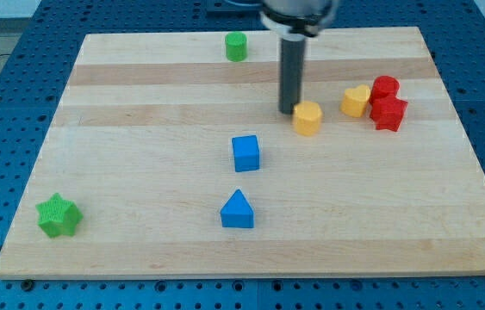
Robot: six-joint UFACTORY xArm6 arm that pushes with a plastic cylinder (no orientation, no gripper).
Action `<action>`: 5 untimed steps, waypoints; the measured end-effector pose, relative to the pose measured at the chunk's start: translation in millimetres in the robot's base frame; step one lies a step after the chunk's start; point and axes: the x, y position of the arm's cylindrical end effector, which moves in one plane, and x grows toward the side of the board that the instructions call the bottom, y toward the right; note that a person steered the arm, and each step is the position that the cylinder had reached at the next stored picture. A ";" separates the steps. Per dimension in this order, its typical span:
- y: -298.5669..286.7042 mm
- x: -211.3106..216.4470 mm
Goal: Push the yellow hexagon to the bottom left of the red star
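While the yellow hexagon [308, 118] sits right of the board's centre, toward the view's top, my tip [288, 111] stands just beside it on the view's left, touching or nearly so; I cannot tell which. Being a plain rod, the tip holds nothing. To the hexagon's right lie a yellow heart [356, 101] and the red star [388, 113], with another red block [385, 87] just above the star. Further out are a blue cube [245, 153], a blue triangle [237, 210], a green star [58, 215] and a green block [236, 46] on the wooden board [139, 172].
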 end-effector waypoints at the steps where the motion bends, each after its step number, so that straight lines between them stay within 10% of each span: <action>1: 11.4 6.5; 5: 20.4 33.0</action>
